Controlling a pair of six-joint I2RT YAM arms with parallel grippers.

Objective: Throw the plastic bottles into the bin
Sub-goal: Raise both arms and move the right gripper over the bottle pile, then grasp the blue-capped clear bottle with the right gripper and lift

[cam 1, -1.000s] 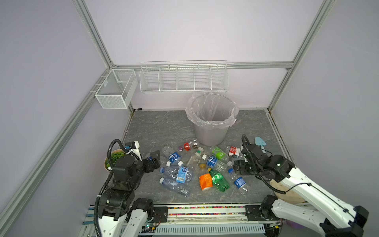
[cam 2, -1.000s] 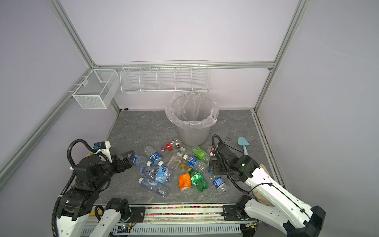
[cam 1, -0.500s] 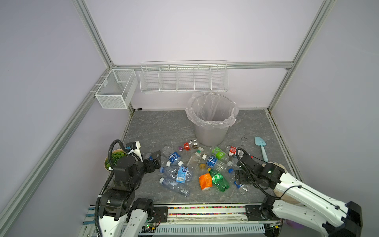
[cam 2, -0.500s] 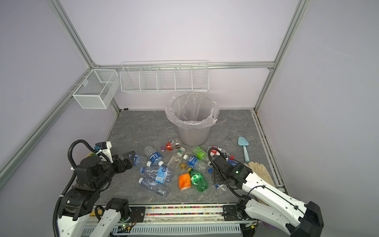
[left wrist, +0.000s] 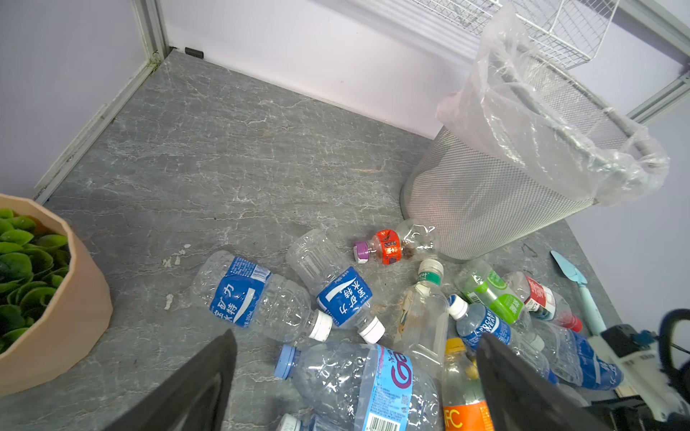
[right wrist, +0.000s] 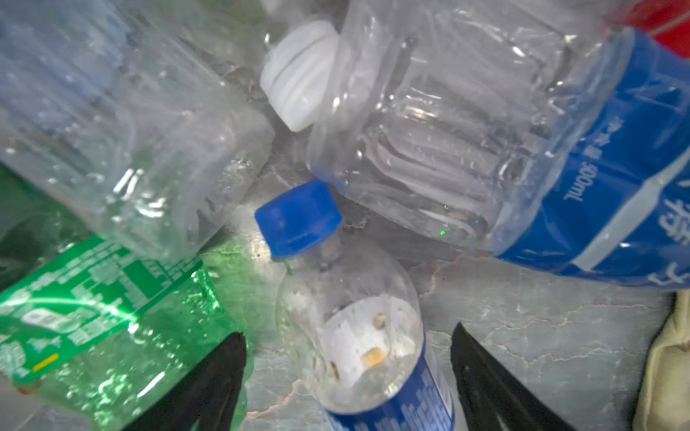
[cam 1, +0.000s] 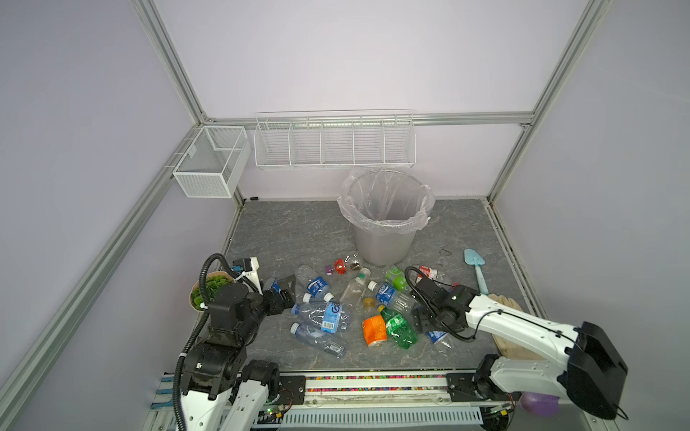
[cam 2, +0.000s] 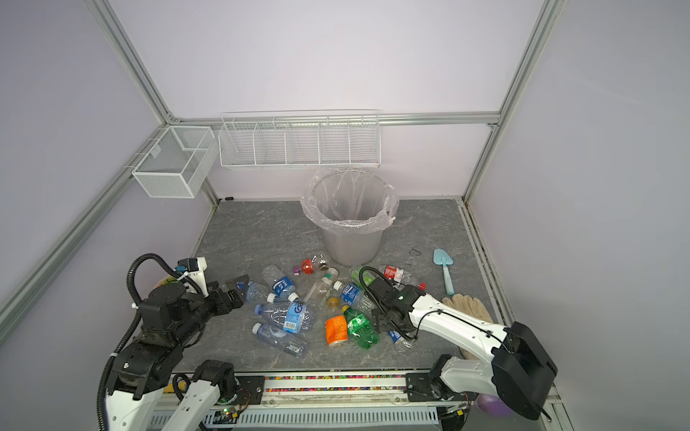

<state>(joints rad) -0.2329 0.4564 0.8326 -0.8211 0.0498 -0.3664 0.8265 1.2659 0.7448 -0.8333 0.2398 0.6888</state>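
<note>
1. The plastic bottles [cam 1: 330,317] all lie scattered on the table [cam 1: 298,231], in a loose heap just near of the bin [cam 1: 384,242].
2. The bin stands at the far middle. Only its clear liner shows inside, so it looks as if nothing has been thrown in yet.
3. The right claw [right wrist: 346,334] is released, low over the near right edge of the heap. Its jaws straddle a small blue-capped bottle [right wrist: 351,298] without closing on it.
4. The left claw [left wrist: 355,336] is also released and carries nothing, hovering at the heap's left side.
5. Judged from this, the task is at its very start: a first grasp is being lined up and every bottle is left to bin.
</note>
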